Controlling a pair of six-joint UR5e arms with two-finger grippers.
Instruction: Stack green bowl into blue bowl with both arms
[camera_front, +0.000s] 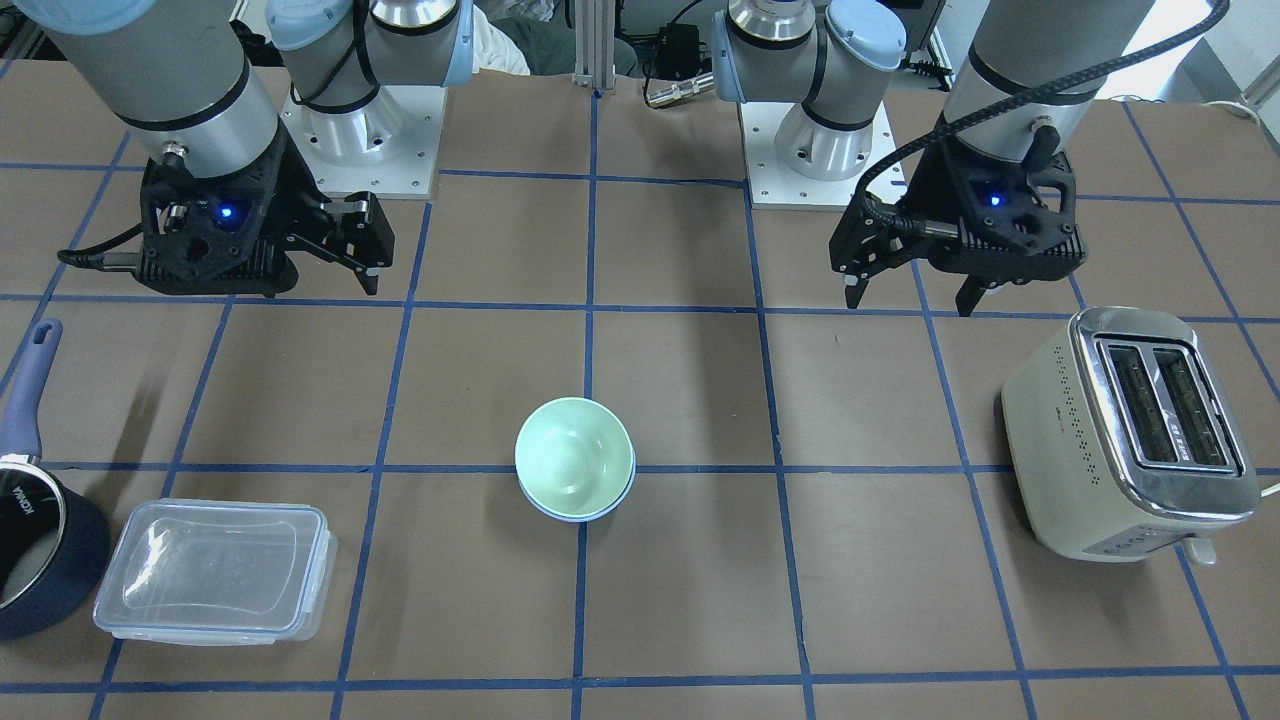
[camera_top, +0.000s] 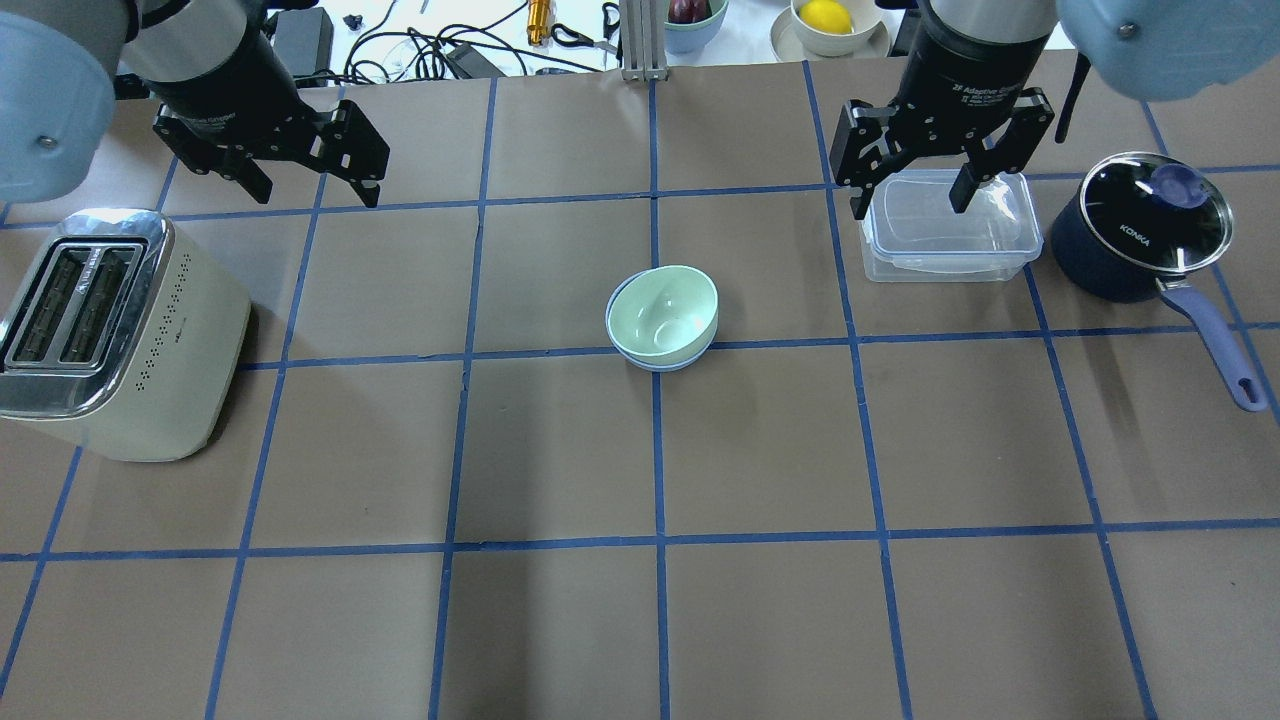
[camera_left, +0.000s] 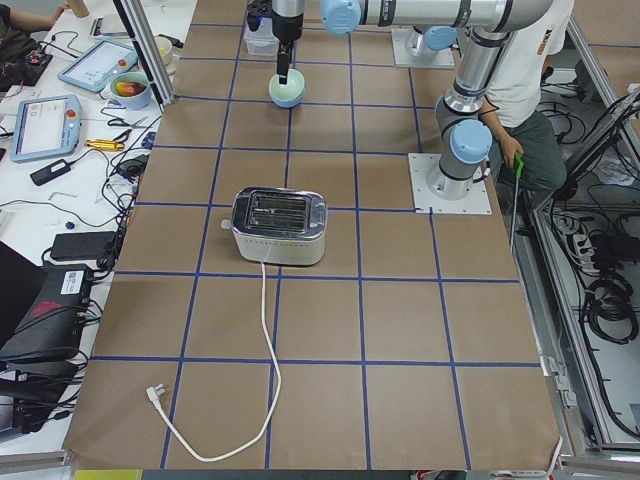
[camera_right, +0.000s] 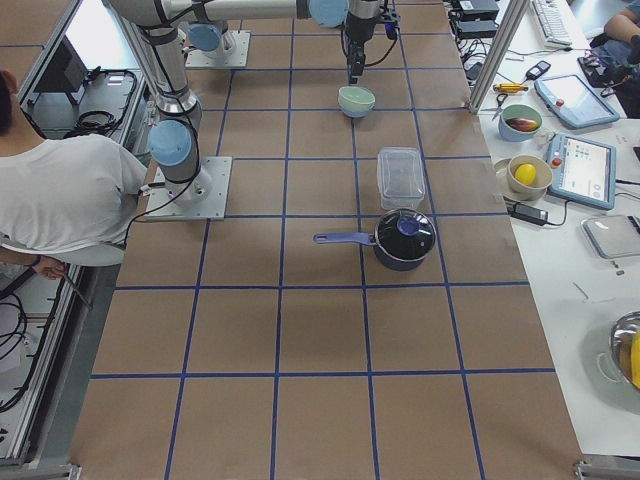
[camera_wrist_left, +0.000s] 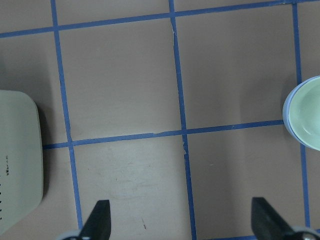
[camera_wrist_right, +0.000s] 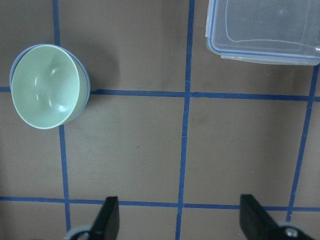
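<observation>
The green bowl (camera_front: 572, 455) sits nested inside the blue bowl (camera_front: 578, 516) at the table's middle, and only the blue rim shows under it. Both also show in the overhead view, green bowl (camera_top: 660, 310) and blue bowl (camera_top: 662, 363). My left gripper (camera_top: 317, 195) is open and empty, raised above the table well away from the bowls. My right gripper (camera_top: 912, 207) is open and empty, raised on the other side. The right wrist view shows the green bowl (camera_wrist_right: 47, 85) at upper left. The left wrist view shows it (camera_wrist_left: 307, 120) at the right edge.
A cream toaster (camera_top: 110, 330) stands on my left side. A clear lidded container (camera_top: 945, 225) and a navy saucepan (camera_top: 1140, 235) with a glass lid stand on my right side, the container below my right gripper in the overhead view.
</observation>
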